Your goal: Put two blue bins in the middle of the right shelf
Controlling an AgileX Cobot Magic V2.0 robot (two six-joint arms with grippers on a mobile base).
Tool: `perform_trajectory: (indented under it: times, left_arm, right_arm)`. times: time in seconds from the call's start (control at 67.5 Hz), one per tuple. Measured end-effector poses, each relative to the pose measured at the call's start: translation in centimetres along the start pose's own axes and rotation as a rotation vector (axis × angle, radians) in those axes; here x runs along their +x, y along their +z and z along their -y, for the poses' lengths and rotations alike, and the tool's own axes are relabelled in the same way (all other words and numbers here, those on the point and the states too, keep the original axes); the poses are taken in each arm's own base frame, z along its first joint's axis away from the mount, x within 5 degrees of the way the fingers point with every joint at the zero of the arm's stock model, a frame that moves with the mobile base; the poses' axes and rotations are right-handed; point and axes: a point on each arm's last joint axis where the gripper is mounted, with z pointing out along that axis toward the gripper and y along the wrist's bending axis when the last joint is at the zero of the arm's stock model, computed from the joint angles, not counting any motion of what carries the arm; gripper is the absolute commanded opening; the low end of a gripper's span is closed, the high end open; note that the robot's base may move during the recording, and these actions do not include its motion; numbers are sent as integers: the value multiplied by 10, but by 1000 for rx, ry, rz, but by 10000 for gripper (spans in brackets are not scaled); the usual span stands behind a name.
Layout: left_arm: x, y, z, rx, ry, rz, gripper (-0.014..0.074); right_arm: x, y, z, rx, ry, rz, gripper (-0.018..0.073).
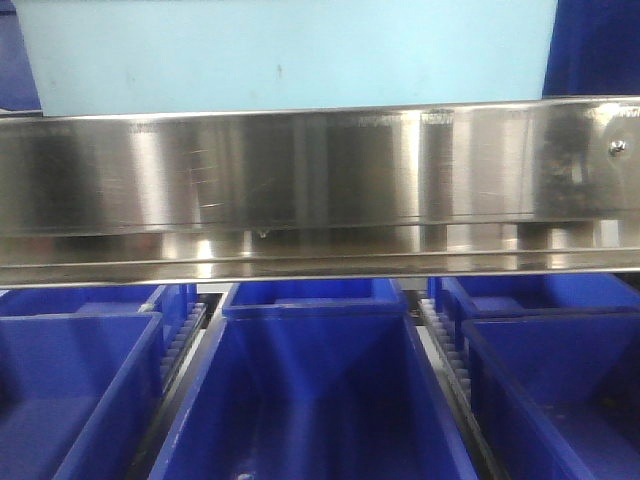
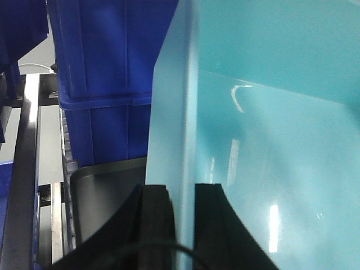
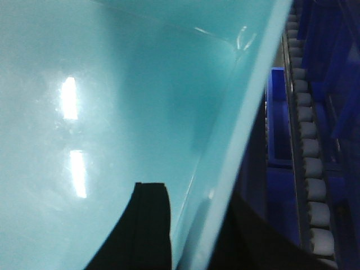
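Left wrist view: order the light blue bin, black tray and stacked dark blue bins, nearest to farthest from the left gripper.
1. light blue bin: its wall is clamped in the left gripper.
2. black tray: just left, behind the gripper.
3. dark blue bins: upper left, beyond the tray.

No text, label, brand, number or sign could be read in any view. The pale blue bin (image 1: 290, 50) at twelve o'clock in the front view, the steel rail (image 1: 320, 180) across the middle and the dark blue bins (image 1: 310, 400) at six o'clock showed plain surfaces. A tiny dark speck on the pale blue bin was too small to tell.
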Motion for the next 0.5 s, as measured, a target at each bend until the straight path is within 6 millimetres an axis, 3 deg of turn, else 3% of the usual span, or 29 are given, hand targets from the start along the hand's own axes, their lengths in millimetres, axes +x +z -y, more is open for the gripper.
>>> perform_trajectory:
  times: [0.504]
  left_arm:
    - [0, 0, 0, 0, 0, 0, -111]
  right_arm:
    - [0, 0, 0, 0, 0, 0, -153]
